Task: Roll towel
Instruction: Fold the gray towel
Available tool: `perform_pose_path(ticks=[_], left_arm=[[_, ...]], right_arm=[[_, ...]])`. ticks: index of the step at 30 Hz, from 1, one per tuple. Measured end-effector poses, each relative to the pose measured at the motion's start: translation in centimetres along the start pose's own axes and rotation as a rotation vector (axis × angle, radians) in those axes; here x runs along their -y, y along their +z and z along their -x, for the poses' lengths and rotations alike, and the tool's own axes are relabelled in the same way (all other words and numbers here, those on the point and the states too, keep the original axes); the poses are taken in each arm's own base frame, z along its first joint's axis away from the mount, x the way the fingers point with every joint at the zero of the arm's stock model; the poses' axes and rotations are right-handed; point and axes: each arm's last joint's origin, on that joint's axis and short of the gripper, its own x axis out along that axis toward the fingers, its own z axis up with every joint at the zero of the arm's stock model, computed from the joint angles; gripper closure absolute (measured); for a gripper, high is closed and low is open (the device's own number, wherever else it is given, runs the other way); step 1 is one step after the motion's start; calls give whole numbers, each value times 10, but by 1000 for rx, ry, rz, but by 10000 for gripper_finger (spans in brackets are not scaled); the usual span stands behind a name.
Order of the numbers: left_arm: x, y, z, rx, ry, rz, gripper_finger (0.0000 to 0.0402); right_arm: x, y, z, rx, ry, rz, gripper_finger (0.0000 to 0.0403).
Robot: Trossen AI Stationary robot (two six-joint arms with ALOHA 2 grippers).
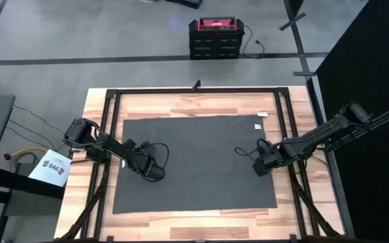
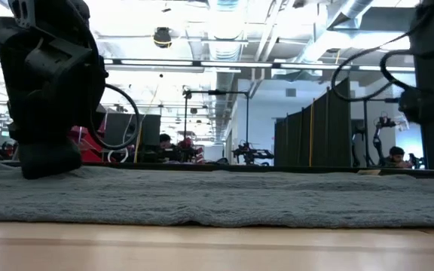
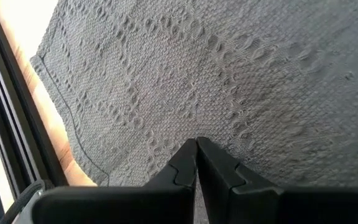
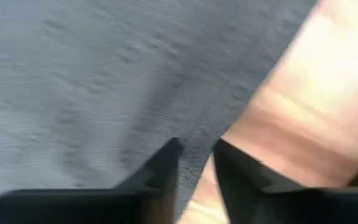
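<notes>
The dark grey towel [image 1: 194, 162] lies spread flat on the wooden table, its small white tag [image 1: 258, 126] near the far right corner. My left gripper [image 1: 155, 173] is shut over the towel's left part, a little in from its left edge [image 3: 73, 134]. My right gripper [image 1: 257, 167] stands open by a narrow gap above the towel's right edge [image 4: 219, 102]. One finger is over cloth and the other over bare wood. In the low view the towel [image 2: 224, 197] shows as a flat grey band, with my left gripper [image 2: 47, 162] standing on it. My left gripper rests its shut fingertips [image 3: 196, 146] on the towel's top surface, near the left edge. It comes slanting down from the table's left side. The towel lies flat beneath it, with no fold taken up. My right gripper hovers at the right edge; whether it touches the cloth I cannot tell.
Black frame rails [image 1: 113, 108] run along the table's left, far and right sides, close to the towel's edges. A strip of bare wood [image 1: 194, 219] lies between the towel and the near edge. A red and black box [image 1: 215, 37] stands on the floor beyond the far edge.
</notes>
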Motion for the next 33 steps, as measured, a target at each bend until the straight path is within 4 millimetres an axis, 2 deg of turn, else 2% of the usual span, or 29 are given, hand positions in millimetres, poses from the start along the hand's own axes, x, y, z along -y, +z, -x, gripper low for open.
perform_pose_path(ticks=[1, 3, 10, 18, 21, 27, 33], left_arm=[[0, 1, 0, -2, -3, 5, 402], [1, 5, 1, -8, -14, 18, 402], [10, 29, 14, 2, -124, 11, 402], [19, 61, 12, 90, -261, -14, 402], [9, 58, 13, -2, -171, -51, 402], [-13, 43, 17, -133, 50, -82, 402], [-12, 40, 22, -123, 51, -88, 402]], right_arm=[[-2, 1, 3, 1, 5, 13, 376], [0, 1, 6, -4, -24, 26, 392], [-7, 6, 15, 20, 6, 58, 402], [-21, 17, 36, 136, 62, 124, 402], [-26, 20, 44, 158, 88, 155, 402], [-26, 20, 45, 162, 87, 185, 403], [-29, 21, 46, 196, 101, 209, 403]])
